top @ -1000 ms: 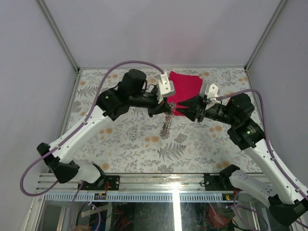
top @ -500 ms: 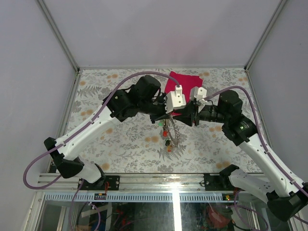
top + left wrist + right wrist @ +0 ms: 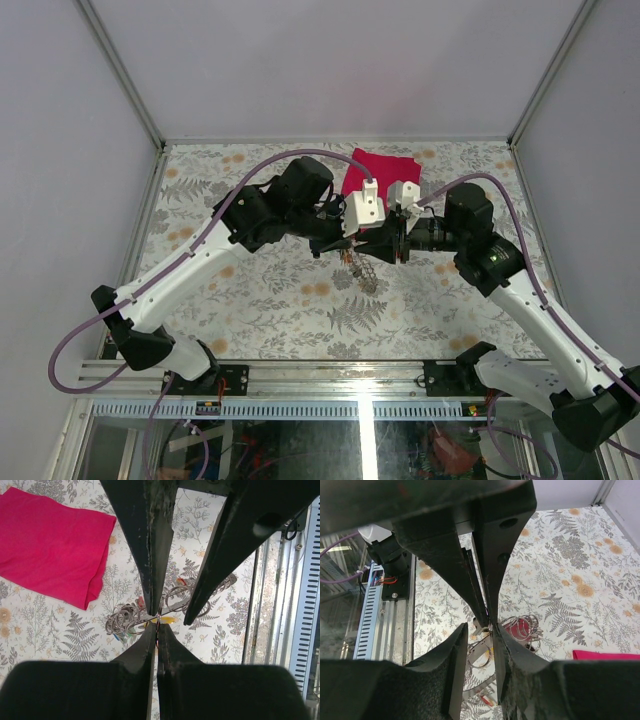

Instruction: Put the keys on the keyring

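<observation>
- Our left end effector (image 3: 156,626) has its fingers pressed together. At their very tip they pinch a thin wire of the keyring (image 3: 121,622), which shows as a bunch of grey metal loops.
- The right end effector (image 3: 480,628) faces the left one head-on with its fingers spread. The left's closed tips sit in the gap between them, and we see nothing gripped by the right pair.
- From above, the two end effectors meet nose to nose over the middle of the flower-patterned counter (image 3: 250,290), with both arms bent inward.
- In the left wrist view the keyring stretches out to either side of the pinching tips. From above it shows just on the near side of the meeting point. We cannot tell whether its lower end hangs free or rests on the counter.
- The keys (image 3: 168,620) sit among the loops: a yellow-orange one just right of the left tips, a red one up and to the left, and blue and green bits lower left. We cannot tell which of them are threaded on.
- A red cloth (image 3: 50,545) lies folded flat on the counter beyond the end effectors, apart from the keyring.
</observation>
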`<act>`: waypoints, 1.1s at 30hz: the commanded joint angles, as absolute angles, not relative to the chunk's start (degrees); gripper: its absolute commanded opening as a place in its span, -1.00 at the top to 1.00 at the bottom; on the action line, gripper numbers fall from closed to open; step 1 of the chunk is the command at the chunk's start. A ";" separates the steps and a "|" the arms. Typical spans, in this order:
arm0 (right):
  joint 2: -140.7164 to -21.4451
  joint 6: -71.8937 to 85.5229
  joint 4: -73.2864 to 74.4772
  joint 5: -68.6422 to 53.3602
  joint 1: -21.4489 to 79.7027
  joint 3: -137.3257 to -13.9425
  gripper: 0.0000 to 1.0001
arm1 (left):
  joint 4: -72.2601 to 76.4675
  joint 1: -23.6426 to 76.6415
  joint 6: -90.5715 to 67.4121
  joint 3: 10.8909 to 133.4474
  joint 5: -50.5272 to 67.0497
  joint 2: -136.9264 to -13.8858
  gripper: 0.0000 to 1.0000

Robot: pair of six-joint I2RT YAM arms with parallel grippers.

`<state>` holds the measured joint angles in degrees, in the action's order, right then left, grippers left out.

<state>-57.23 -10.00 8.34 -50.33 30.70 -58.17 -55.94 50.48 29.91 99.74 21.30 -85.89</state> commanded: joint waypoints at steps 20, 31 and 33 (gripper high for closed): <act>-59.48 -13.93 9.79 -50.59 30.85 -59.19 0.87 | -53.61 51.09 30.94 102.41 23.58 -84.04 1.00; -59.67 -14.45 10.03 -50.76 30.84 -59.08 0.65 | -52.16 51.07 30.75 102.51 25.08 -82.24 1.00; -59.83 -13.85 9.24 -51.37 30.82 -59.07 0.78 | -52.15 51.01 30.74 102.51 25.29 -82.18 1.00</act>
<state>-59.27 -13.54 10.68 -50.63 30.70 -58.19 -56.18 50.74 30.83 99.85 23.14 -84.55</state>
